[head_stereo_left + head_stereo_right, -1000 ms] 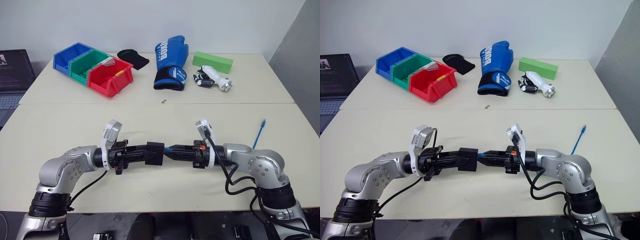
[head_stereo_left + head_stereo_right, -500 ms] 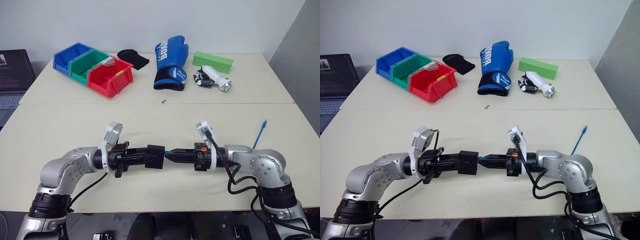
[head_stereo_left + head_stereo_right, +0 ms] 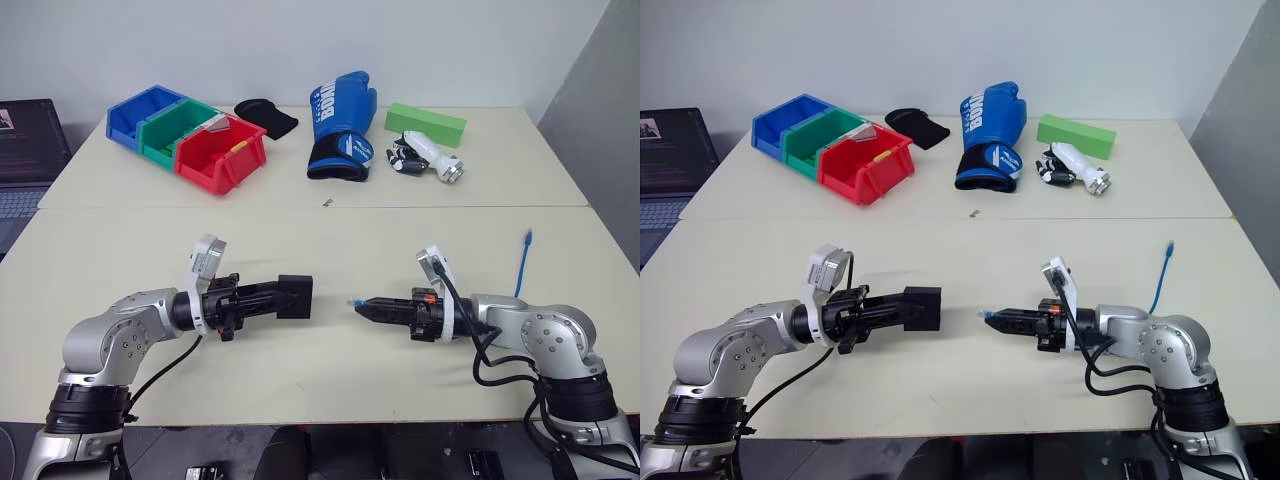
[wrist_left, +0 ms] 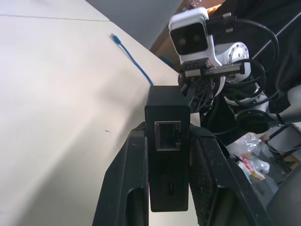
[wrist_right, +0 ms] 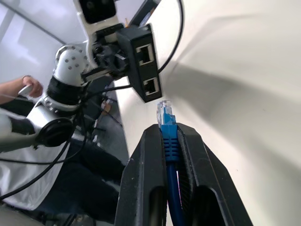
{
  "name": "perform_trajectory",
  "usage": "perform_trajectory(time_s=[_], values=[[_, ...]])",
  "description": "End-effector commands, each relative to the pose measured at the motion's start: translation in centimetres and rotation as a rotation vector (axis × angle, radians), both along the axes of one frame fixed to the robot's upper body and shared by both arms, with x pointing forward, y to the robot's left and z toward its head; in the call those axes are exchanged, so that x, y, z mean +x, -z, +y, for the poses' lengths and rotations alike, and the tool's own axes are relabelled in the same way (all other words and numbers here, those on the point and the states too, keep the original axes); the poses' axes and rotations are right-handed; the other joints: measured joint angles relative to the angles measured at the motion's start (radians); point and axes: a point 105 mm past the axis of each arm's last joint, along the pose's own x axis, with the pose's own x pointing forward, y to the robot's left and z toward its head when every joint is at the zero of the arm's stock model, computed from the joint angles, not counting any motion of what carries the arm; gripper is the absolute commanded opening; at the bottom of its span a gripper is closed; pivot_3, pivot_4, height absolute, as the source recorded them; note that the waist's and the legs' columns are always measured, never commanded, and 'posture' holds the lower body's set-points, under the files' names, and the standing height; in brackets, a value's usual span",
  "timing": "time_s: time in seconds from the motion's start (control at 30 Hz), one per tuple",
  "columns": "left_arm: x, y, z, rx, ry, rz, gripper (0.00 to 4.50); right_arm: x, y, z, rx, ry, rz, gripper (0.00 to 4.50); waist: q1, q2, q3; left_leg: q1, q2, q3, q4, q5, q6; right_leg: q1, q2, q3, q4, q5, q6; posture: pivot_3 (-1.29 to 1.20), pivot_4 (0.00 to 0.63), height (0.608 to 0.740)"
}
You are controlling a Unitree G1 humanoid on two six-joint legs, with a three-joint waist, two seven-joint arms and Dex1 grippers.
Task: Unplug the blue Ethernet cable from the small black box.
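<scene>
- Over the front table [image 3: 120, 260], both arms are held level, grippers facing each other with a clear gap between them.
- Left gripper [image 3: 268, 297] is clamped on the small black box [image 3: 295, 297], fingers on its two side faces. Left wrist view shows the box's port empty and facing back toward the left wrist.
- Right gripper [image 3: 368, 308] is pinched tight on the blue Ethernet cable [image 5: 168, 136] just behind the plug; the clear plug tip sticks out past the fingertips, pointing at the box but apart from it.
- Right wrist view: two ports on the box face, neither with anything in it.
- Rest of the cable runs back behind the right arm; its far end lies on the table near the right edge.
- Status, as I read it: unplug is done, plug and box are separated in the air.
- Left, if anything: set box and cable down and let go. Nothing blocking the table below.
- Back table clutter (red bin [image 3: 222, 152], blue boxing glove [image 3: 340, 120], green block [image 3: 426, 124]) is well clear.
</scene>
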Motion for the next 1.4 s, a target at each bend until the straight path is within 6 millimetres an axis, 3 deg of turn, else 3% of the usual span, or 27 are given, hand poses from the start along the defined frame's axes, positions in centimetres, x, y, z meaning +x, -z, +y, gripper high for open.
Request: perform_trajectory(time_s=[0.03,0.13,0.23,0.3,0.43,0.6,0.73,0.87,1.13,1.37,1.4], values=[[0.1,-0.6,0.2,0.005,-0.024,-0.04,0.77,6.3,-0.3,-2.5,-0.174,0.32,-0.296,0.04,-0.001,0.0,0.0,0.0,-0.001,0.001,0.0,0.0,0.0,0.0,0.0,0.0,0.0,0.0,0.0,0.0,0.15,0.74],[0.2,-0.4,0.2,0.025,-0.042,-0.047,0.77,10.2,0.3,-5.2,-0.326,0.532,-0.451,0.04,-0.002,0.0,0.0,0.0,-0.001,0.001,0.001,0.0,0.0,0.0,0.001,0.0,0.0,0.0,0.0,0.0,0.15,0.74],[0.5,-0.3,0.3,0.046,-0.068,-0.06,0.77,12.6,1.3,-7.9,-0.452,0.662,-0.521,0.04,-0.003,0.0,0.0,0.0,-0.001,0.002,0.001,0.0,0.0,-0.001,0.0,0.001,0.001,0.0,0.0,0.0,0.15,0.74],[0.7,-0.4,0.4,0.053,-0.083,-0.069,0.77,13.0,2.1,-8.5,-0.492,0.657,-0.537,0.74,-0.001,0.0,0.0,0.0,0.0,0.002,0.0,0.0,-0.001,-0.001,0.0,0.001,0.001,0.0,0.0,0.0,0.15,0.74],[1.5,-0.6,0.7,0.074,-0.145,-0.102,0.77,12.4,2.6,-8.4,-0.498,0.584,-0.534,1.6,-0.002,0.0,0.0,-0.001,0.0,0.003,0.0,0.0,-0.001,-0.002,-0.001,0.001,0.0,0.0,0.0,0.0,0.15,0.74],[3.6,-1.2,1.5,0.089,-0.309,-0.181,0.77,11.0,0.0,-8.7,-0.453,0.51,-0.597,2.81,0.001,0.0,0.0,-0.001,0.001,0.002,0.001,0.0,0.0,-0.001,-0.001,0.001,0.001,0.0,0.0,0.0,0.15,0.74],[6.5,-1.8,3.6,0.113,-0.577,-0.322,0.77,8.2,-3.9,-7.0,-0.325,0.337,-0.688,3.87,0.002,0.0,0.0,-0.001,0.0,0.002,0.002,0.0,0.0,-0.001,-0.001,0.001,0.001,0.0,0.0,0.0,0.15,0.74],[9.2,-1.7,7.5,0.187,-0.932,-0.509,0.77,5.0,-6.9,-3.7,-0.241,0.141,-0.738,3.92,-0.001,0.0,0.0,-0.001,0.001,0.002,0.002,0.0,0.0,-0.001,-0.001,0.001,0.0,0.0,0.0,0.0,0.15,0.74],[9.8,1.9,11.4,0.286,-1.191,-0.585,0.77,2.6,-7.9,1.6,-0.228,-0.081,-0.78,3.92,0.003,0.0,0.0,-0.001,0.0,0.0,0.002,0.0,0.0,-0.001,-0.002,0.0,0.001,0.001,-0.001,0.0,0.15,0.74],[9.7,5.1,12.5,0.294,-1.234,-0.497,0.77,1.8,-7.1,3.1,-0.257,-0.198,-0.775,3.92,0.007,-0.002,-0.001,-0.002,-0.001,0.0,0.003,0.0,0.0,-0.001,-0.003,-0.002,0.0,0.002,0.0,0.0,0.15,0.74],[9.6,5.4,12.5,0.292,-1.228,-0.486,1.33,1.8,-7.0,3.1,-0.26,-0.199,-0.776,3.92,0.005,-0.002,-0.001,-0.002,-0.001,0.001,0.003,0.0,0.0,-0.001,-0.003,-0.001,0.0,0.002,0.0,0.0,0.15,0.74]])
